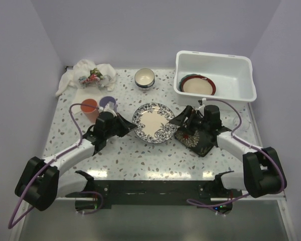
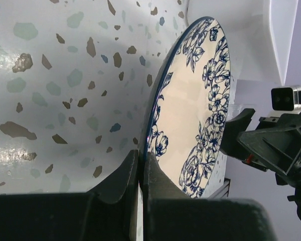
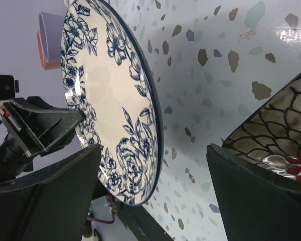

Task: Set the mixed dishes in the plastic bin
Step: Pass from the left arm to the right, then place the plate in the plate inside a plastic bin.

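The blue-patterned plate (image 1: 154, 122) is in the middle of the table. My left gripper (image 1: 132, 126) is shut on its left rim, and in the left wrist view the jaws (image 2: 142, 163) pinch the thin edge of the plate (image 2: 190, 115). My right gripper (image 1: 180, 121) is open at the plate's right edge. In the right wrist view the plate (image 3: 105, 90) reaches in between the wide fingers (image 3: 45, 196) without touching them. The dark floral square plate (image 1: 199, 140) lies under the right arm. The plastic bin (image 1: 241, 65) at the back right holds the red-rimmed plate (image 1: 197, 86).
A small bowl (image 1: 144, 78) stands at the back centre. An orange cup (image 1: 89, 108) and a purple cup (image 1: 108, 102) stand beside the left arm. A white printed cloth (image 1: 90, 74) lies at the back left corner.
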`<state>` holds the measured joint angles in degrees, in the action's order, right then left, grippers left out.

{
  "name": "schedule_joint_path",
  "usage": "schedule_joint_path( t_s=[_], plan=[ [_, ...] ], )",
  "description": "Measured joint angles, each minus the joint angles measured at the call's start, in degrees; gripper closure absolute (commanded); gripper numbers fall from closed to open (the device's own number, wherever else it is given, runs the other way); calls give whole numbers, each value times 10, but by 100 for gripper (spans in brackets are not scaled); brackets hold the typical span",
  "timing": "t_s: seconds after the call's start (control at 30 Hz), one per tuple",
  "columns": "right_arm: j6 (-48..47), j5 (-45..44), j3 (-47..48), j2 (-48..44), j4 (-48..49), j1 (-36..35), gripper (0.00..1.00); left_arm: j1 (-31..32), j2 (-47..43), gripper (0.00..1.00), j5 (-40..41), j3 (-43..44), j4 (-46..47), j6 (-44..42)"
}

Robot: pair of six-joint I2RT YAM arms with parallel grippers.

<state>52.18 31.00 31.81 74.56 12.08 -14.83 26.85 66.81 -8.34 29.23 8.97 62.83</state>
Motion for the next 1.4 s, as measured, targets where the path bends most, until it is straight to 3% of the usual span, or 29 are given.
schedule_joint_path(
  t_s=[0.23, 0.53, 0.57, 0.63, 0.8, 0.9, 1.0, 1.03, 1.13, 1.23, 1.4],
  plan=[
    [13, -2, 3, 14, 16, -17, 28, 0, -1, 100, -34, -1, 6, 0],
    [25, -2, 3, 16, 30, -22, 73, 0, -5, 100, -63, -1, 27, 0],
    [27, -2, 3, 15, 32, -22, 85, 0, -5, 100, -65, -1, 28, -2],
    [27, -1, 3, 11, 31, -22, 99, 0, -5, 99, -66, -1, 27, -7],
    [30, 1, 6, -32, 18, -22, 100, -6, -16, 85, -71, -5, 28, -4],
    [29, -5, 14, -61, -11, -22, 100, -5, -29, 68, -78, 1, 24, -26],
    [23, -15, 37, -83, -52, -23, 100, -3, -40, 44, -78, 24, 10, -61],
    [16, -19, 47, -88, -65, -23, 100, -3, -43, 29, -77, 35, 4, -72],
    [0, -30, 77, -95, -107, -23, 100, -2, -58, 8, -65, 73, -17, -116],
    [-16, -42, 113, -95, -153, -21, 100, -2, -80, 0, -43, 110, -51, -159],
    [-39, -46, 181, -92, -212, -1, 100, -1, -147, 0, 27, 156, -135, -240]
  ],
)
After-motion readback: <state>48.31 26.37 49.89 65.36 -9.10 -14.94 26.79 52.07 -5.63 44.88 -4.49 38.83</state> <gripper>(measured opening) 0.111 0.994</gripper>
